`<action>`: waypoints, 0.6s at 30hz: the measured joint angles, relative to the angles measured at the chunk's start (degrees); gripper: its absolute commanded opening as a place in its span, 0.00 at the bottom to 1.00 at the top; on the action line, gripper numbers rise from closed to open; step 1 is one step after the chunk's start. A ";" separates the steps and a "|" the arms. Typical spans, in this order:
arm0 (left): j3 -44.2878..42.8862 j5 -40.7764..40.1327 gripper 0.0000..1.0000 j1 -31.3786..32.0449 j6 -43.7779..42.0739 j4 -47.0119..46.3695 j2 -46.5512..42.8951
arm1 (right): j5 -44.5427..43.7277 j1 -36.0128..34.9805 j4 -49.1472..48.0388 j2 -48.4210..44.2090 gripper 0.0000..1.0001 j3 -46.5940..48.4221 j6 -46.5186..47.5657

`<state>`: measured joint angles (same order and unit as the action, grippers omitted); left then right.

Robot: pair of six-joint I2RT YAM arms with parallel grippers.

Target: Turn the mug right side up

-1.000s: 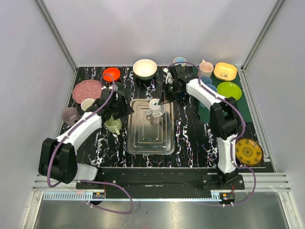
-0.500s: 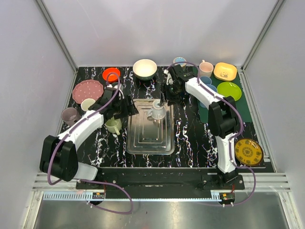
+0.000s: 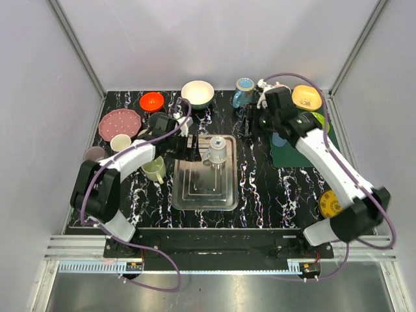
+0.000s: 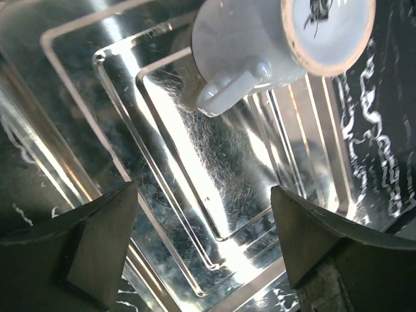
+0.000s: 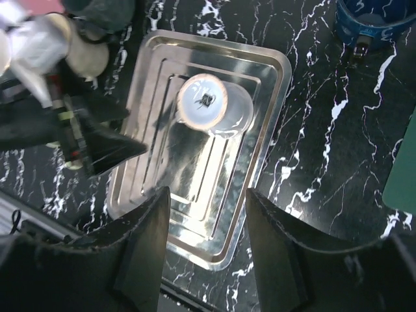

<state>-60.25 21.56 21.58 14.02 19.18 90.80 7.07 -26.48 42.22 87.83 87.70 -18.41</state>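
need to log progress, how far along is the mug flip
Done: nothing yet; the mug sits base-up on the tray, so it is upside down. In hand: the left tool is open, aimed at it, not touching; the right tool hangs open above. Left: grip the mug, turn it over, set it down upright.

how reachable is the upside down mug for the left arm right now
Probably yes: the left gripper is open at the tray edge, facing the mug, with nothing between them. The right gripper hangs clear, above.
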 measured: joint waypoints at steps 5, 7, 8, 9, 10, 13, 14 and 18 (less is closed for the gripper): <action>-0.81 0.39 0.87 3.39 -9.42 -0.04 4.04 | 0.57 -1.14 -3.19 -13.27 0.54 -10.38 -1.97; -2.32 0.98 0.87 4.66 -12.90 -0.22 5.40 | 1.40 -2.16 -3.54 -15.41 0.54 -13.73 -2.84; -3.23 1.36 0.87 5.07 -14.56 -0.66 6.08 | 1.64 -2.69 -3.56 -16.02 0.53 -15.21 -3.28; -4.13 1.75 0.87 5.22 -16.06 -0.94 6.60 | 1.88 -3.13 -3.50 -16.37 0.53 -16.33 -3.58; -5.25 2.25 0.86 5.22 -17.55 -1.14 7.26 | 2.05 -3.80 -3.54 -16.87 0.53 -17.92 -4.20; -7.45 3.17 0.86 5.05 -20.98 -2.93 8.94 | 2.60 -5.18 -3.32 -18.56 0.53 -20.94 -5.33; -7.78 3.32 0.85 4.98 -22.14 -3.74 9.51 | 2.69 -5.46 -3.32 -19.19 0.53 -21.46 -5.51; -7.93 4.02 0.82 4.59 -25.70 -5.11 11.87 | 3.06 -5.99 -3.37 -23.12 0.53 -22.62 -6.32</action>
<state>-68.18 25.58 26.17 -11.68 14.06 102.67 10.13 -32.47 38.85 64.71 65.08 -24.73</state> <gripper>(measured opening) 0.848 0.534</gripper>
